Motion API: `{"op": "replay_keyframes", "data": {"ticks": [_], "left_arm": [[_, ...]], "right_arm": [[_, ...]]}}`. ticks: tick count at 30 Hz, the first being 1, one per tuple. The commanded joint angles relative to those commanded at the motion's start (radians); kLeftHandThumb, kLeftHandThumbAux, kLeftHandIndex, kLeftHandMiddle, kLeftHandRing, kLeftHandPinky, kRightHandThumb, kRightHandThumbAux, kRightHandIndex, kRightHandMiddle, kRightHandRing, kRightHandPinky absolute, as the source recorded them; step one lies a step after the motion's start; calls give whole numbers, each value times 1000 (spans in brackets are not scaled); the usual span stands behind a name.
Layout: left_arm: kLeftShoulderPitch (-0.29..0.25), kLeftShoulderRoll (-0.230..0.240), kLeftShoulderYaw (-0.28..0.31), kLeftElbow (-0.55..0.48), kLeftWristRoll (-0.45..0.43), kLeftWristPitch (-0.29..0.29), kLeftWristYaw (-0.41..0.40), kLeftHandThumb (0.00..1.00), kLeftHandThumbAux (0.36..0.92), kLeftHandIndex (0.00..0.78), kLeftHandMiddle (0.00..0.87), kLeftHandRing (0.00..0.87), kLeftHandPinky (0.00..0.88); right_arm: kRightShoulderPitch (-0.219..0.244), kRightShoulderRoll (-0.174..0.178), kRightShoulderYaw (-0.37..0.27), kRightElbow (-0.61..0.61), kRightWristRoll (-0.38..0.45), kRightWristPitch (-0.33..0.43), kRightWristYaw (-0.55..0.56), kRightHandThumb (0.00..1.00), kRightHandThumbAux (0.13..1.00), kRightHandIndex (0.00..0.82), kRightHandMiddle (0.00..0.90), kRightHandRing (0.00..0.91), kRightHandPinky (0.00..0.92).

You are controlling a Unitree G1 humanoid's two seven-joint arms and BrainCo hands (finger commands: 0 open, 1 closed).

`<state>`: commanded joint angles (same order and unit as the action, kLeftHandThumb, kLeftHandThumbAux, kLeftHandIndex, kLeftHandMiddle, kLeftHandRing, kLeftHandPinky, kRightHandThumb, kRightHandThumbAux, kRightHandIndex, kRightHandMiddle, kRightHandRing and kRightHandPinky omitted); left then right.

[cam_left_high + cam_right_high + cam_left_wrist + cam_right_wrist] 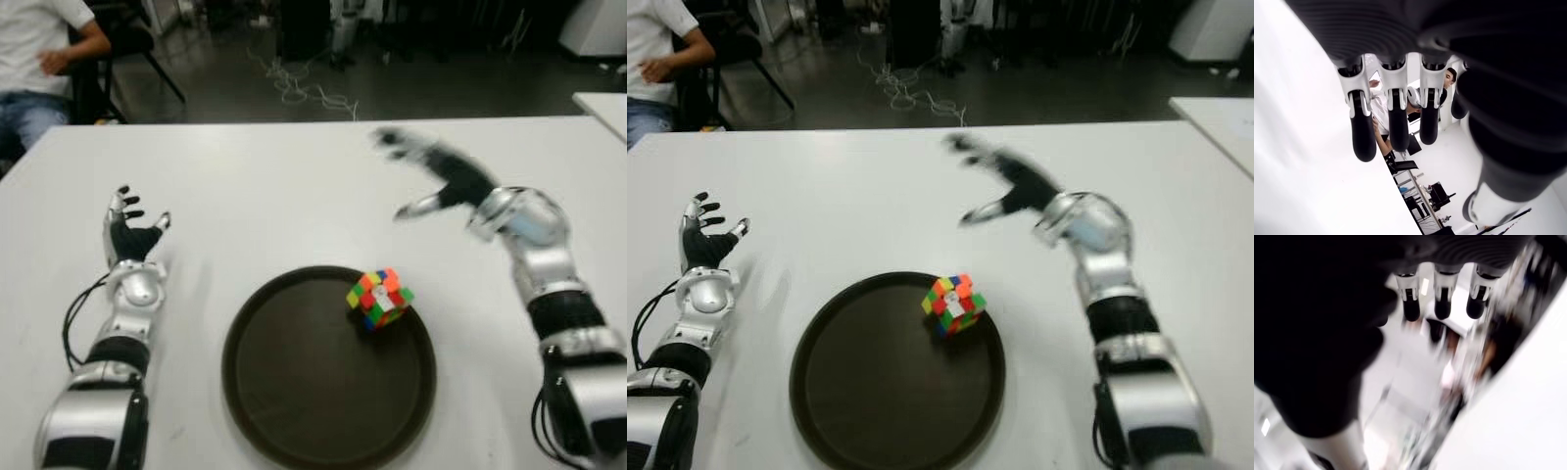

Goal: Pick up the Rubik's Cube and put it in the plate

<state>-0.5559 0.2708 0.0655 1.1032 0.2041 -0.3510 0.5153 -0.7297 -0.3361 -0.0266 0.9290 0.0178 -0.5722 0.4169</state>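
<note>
The multicoloured Rubik's Cube (pixel 380 299) sits tilted inside the dark round plate (pixel 294 392), close to its far right rim. My right hand (pixel 431 171) is raised above the table, beyond and to the right of the plate, fingers spread and holding nothing; it looks motion-blurred. In the right wrist view its fingers (pixel 1411 308) are extended with nothing between them. My left hand (pixel 132 230) shows at the left of the plate with fingers up and spread, empty. Its fingers (pixel 1398 122) are straight in the left wrist view.
The white table (pixel 274 186) spreads all around the plate. A person in a white shirt (pixel 39 59) sits beyond the far left corner. Cables (pixel 299 93) lie on the floor behind the table. Another white table's edge (pixel 602 103) is at the far right.
</note>
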Motion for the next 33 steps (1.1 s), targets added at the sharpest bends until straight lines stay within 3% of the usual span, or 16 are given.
{"op": "replay_keyframes", "data": {"ticks": [7,11,18,25,33], "left_arm": [[3,-1,-1,-1,-2,-5,-4,129,782,115,215,279,394],[5,0,2,-1,-7,-14,-10,136,784,120,218,272,373],[8,5,0,3,-7,-23,-21,157,775,125,212,267,369],[16,10,-4,0,-2,-32,-26,148,763,125,202,248,334],[18,5,9,-2,-22,-40,-41,183,761,131,210,257,348]], "right_arm": [[-25,-31,-20,226,-83,-46,-283,0,923,58,74,59,43],[-32,-24,-19,274,-111,-45,-382,0,901,66,80,66,43],[-56,1,-55,338,-104,61,-554,0,801,59,58,48,33],[-73,24,-70,360,-109,123,-636,0,721,59,43,51,40],[-62,37,-115,354,-65,153,-607,0,690,42,27,26,8]]}}
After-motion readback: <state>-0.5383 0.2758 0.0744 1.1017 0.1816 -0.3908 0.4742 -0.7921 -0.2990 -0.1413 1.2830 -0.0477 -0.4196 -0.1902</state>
